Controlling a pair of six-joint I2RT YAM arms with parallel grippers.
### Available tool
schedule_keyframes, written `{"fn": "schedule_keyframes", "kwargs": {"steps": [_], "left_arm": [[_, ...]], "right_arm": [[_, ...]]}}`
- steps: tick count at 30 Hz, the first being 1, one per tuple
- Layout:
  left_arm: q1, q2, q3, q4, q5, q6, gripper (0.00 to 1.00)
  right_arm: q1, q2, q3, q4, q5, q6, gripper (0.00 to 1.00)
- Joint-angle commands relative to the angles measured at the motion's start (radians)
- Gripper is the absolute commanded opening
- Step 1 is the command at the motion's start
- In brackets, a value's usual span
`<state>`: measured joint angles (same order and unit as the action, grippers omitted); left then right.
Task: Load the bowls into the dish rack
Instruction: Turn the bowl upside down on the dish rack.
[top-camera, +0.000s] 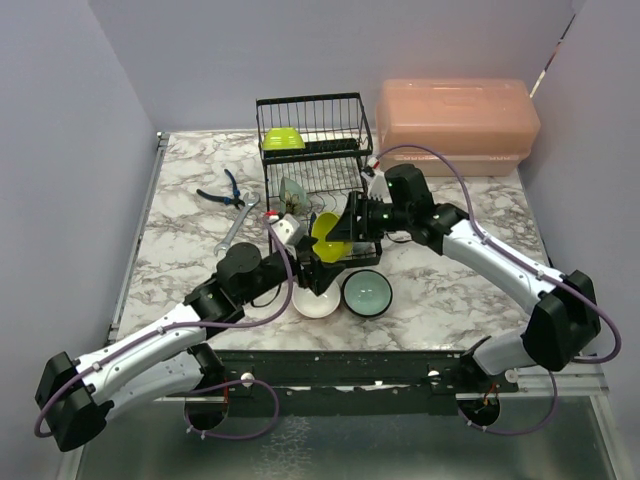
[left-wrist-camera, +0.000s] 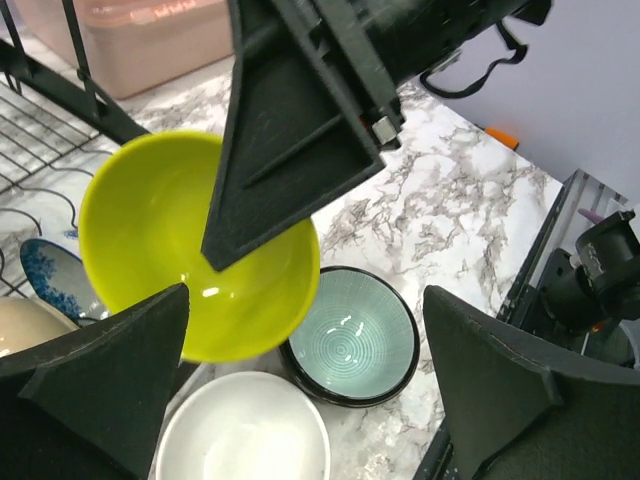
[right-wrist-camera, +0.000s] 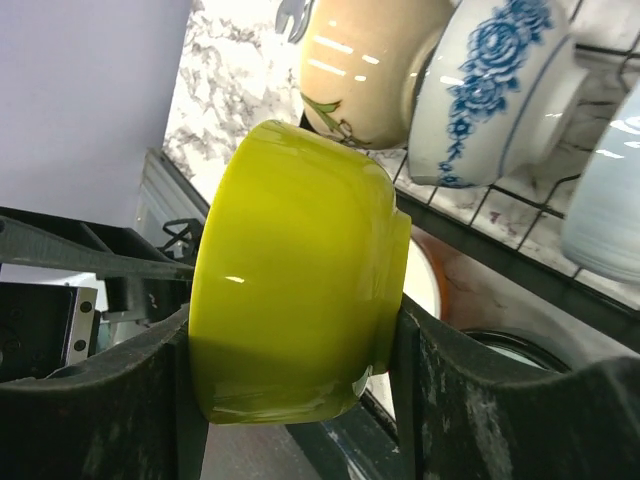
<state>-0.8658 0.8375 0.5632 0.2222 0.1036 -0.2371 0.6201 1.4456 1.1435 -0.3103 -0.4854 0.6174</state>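
1. Near edge: the white bowl (top-camera: 317, 303) and the teal bowl (top-camera: 367, 293) stand upright on the marble table (top-camera: 170, 260), just beside each other. Bare marble shows on either side of the pair.
2. Left arm: it extends low from the near-left base toward the table's centre. The left gripper (left-wrist-camera: 305, 300) has its jaws spread wide and grips nothing. It sits above the white bowl.
3. Right arm: the elbow stands out to the right and the forearm runs left. The right gripper (right-wrist-camera: 295, 320) clamps the held yellow-green bowl (right-wrist-camera: 290, 250), which is tipped on edge between the fingers. This bowl hangs at the front edge of the dish rack (top-camera: 345, 110), above the two bowls on the table.
4. Lower tier: the beige-patterned bowl (right-wrist-camera: 365, 70) and the blue-patterned bowl (right-wrist-camera: 490, 90) stand on edge, close behind the held bowl.
5. Upper shelf: it carries a second yellow-green bowl (top-camera: 283, 138).
6. Far side: the pliers (top-camera: 225, 190) and the wrench (top-camera: 237, 225) lie left of the rack. The pink box (top-camera: 458, 122) stands to its right.
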Motion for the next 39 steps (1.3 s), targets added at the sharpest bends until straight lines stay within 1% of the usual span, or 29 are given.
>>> {"fn": "schedule_keyframes", "kwargs": {"steps": [1,5,8,11,17,20,24,27,30,34,37,39], "left_arm": [[0.006,0.046,0.068,-0.08,-0.048,-0.045,0.99],[0.037,0.102,0.083,-0.1,-0.039,-0.094,0.99],[0.112,0.142,0.076,-0.087,0.034,-0.162,0.99],[0.223,0.18,0.058,-0.048,0.153,-0.244,0.99],[0.412,0.211,0.024,0.027,0.312,-0.372,0.99],[0.513,0.204,0.02,0.021,0.351,-0.401,0.99],[0.687,0.179,0.007,-0.015,0.4,-0.421,0.99],[0.794,0.166,-0.014,-0.022,0.428,-0.445,0.99],[0.854,0.166,-0.012,-0.082,0.407,-0.406,0.99],[0.857,0.171,0.012,-0.167,0.308,-0.318,0.99],[0.857,0.171,0.017,-0.175,0.291,-0.253,0.99],[0.857,0.17,0.008,-0.175,0.293,-0.203,0.99]], "right_arm": [[-0.044,-0.069,-0.012,-0.043,0.059,-0.071,0.0],[-0.071,-0.112,-0.038,-0.056,0.097,-0.134,0.0],[-0.077,-0.148,-0.05,-0.065,0.143,-0.187,0.0],[-0.077,-0.177,-0.053,-0.076,0.182,-0.235,0.0],[-0.077,-0.204,-0.043,-0.087,0.211,-0.28,0.0],[-0.077,-0.206,-0.031,-0.075,0.186,-0.321,0.0],[-0.077,-0.194,0.0,-0.072,0.145,-0.385,0.0],[-0.077,-0.18,0.007,-0.062,0.135,-0.431,0.0],[-0.077,-0.166,0.026,-0.056,0.143,-0.487,0.0],[-0.077,-0.161,0.044,-0.017,0.146,-0.577,0.0],[-0.076,-0.176,0.042,0.047,0.127,-0.67,0.0],[-0.077,-0.187,0.032,0.095,0.088,-0.761,0.0]]}}
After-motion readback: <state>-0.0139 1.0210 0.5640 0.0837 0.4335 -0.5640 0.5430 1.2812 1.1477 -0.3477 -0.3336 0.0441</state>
